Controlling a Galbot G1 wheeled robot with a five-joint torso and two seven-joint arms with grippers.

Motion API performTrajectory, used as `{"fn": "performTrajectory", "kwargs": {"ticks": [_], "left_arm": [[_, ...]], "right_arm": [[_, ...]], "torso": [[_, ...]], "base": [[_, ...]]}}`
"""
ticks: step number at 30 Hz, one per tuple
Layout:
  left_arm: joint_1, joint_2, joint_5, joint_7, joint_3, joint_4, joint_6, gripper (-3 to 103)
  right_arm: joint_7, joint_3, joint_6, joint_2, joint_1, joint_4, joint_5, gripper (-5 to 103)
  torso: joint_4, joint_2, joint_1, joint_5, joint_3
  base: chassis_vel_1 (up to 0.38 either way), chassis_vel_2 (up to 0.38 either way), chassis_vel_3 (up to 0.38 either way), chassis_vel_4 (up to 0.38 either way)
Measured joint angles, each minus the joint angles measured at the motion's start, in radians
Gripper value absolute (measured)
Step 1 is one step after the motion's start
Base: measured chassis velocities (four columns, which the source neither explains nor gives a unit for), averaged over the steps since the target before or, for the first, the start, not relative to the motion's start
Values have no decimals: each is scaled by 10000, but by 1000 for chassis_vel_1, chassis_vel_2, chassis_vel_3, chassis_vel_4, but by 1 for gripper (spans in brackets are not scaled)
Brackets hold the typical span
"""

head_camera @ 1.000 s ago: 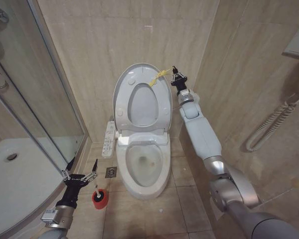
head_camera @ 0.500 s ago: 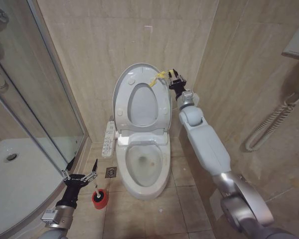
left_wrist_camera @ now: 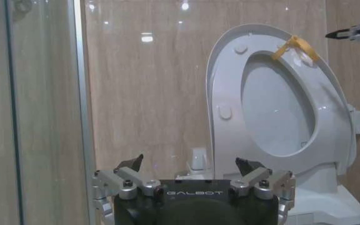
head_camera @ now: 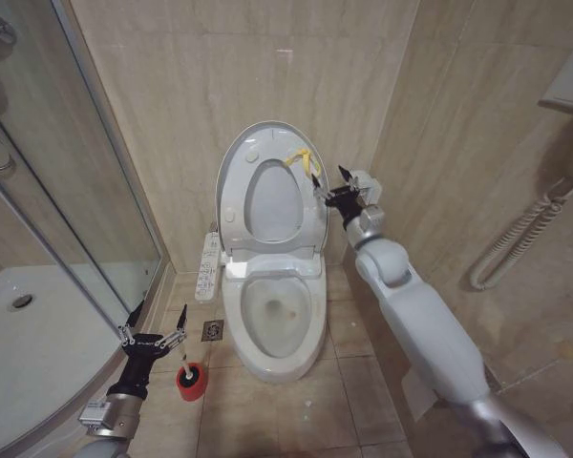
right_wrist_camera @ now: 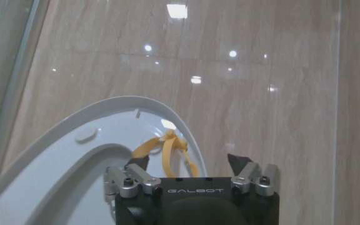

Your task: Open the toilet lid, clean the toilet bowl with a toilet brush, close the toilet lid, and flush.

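Toilet lid (head_camera: 237, 181) — a large white glossy plastic oval cover — stands raised and nearly upright against the beige marbled tile wall (head_camera: 220, 67), its long axis running up and down and its inner face turned out toward the room. A small yellow loop tag (head_camera: 302, 158) hangs from its top edge, at about 1 o'clock on the oval. The white ring-shaped seat (head_camera: 272, 205) is also up, lying against the lid. Below, the white ceramic elongated toilet bowl (head_camera: 275, 320) sits on the beige tiled floor (head_camera: 349, 382), its long axis pointing from the wall toward the camera, with a yellowish stain inside.

The right gripper (head_camera: 332, 194) hovers just beside the lid's edge at roughly 3 o'clock, near the tag but apart from it, jaws spread and holding nothing. The left gripper (head_camera: 153, 331) waits low at about 8 o'clock from the bowl, jaws likewise spread wide — the toilet brush (head_camera: 185, 364), thin white handle up, stands close by in its short red round cup holder (head_camera: 192, 381). A glass shower screen (head_camera: 48, 181) and white shower tray (head_camera: 29, 353) fill the left side.
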Motion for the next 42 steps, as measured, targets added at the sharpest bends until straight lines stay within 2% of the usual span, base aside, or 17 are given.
{"fn": "performTrajectory", "kwargs": {"ticks": [4,5,8,12,18,27,30,36,42], "left_arm": [[3,0,0,3,0,0,0,100],[0,0,0,1,0,0,0,100],[0,0,0,0,0,0,0,100],[2,0,0,3,0,0,0,100],[-1,0,0,1,0,0,0,100],[1,-1,0,2,0,0,0,100],[4,0,0,1,0,1,0,100],[1,0,0,2,0,0,0,100],[1,0,0,1,0,0,0,100]], "right_arm": [[198,183,-53,-215,-808,813,421,79],[275,240,-91,-255,-1059,999,514,100],[495,344,-214,-289,-1685,1428,715,100],[1058,563,-551,-131,-3440,2304,887,100],[1195,964,-477,362,-4849,2726,528,100],[693,2582,438,1151,-7170,2818,-1035,100],[370,3313,1125,1359,-7884,2777,-1762,100],[330,3798,1282,1589,-8559,3209,-1797,100],[354,3967,1076,2120,-9464,4529,-1671,100]], "torso": [[1,0,0,0,0],[2,0,0,1,0],[2,0,1,0,0],[0,0,1,1,0],[3,1,0,0,0],[1,0,1,1,0],[-2,1,0,0,0],[3,0,1,1,0],[1,0,1,-1,0]], "base": [[0,0,0,0],[0,0,0,0],[0,0,0,0],[0,0,0,0],[0,0,0,0],[0,0,0,0],[0,0,0,0],[0,0,0,0],[0,0,0,0]]}}
